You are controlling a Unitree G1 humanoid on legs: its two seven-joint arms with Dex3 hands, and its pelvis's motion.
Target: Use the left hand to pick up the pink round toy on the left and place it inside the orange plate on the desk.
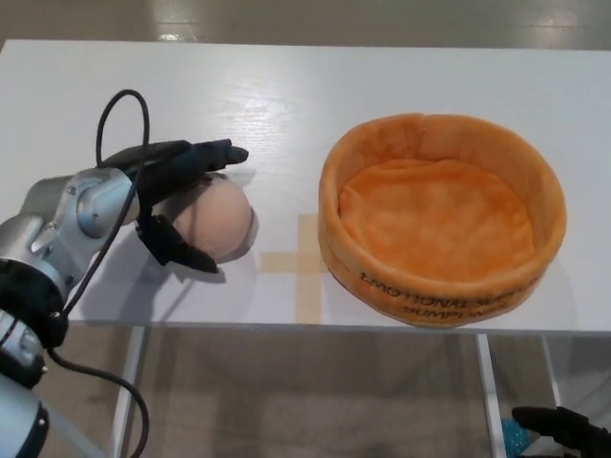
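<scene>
The pink round toy (220, 218) rests on the white desk (286, 95), left of centre. My left hand (168, 177) is wrapped round it from the left: the fingers (205, 155) lie over its far top side, and the thumb (181, 250) presses its near side. The hand hides the toy's left part and face. To the right stands the orange plush plate (434, 286), a round soft bowl with nothing in it, about a hand's width from the toy. My right hand (563, 431) hangs low under the desk's front edge at the bottom right, far from both.
A tan tape cross (301, 262) marks the desk between toy and plate. A black cable (119, 105) loops up from my left wrist. The desk's front edge runs just below the toy, with its metal legs (129, 391) beneath.
</scene>
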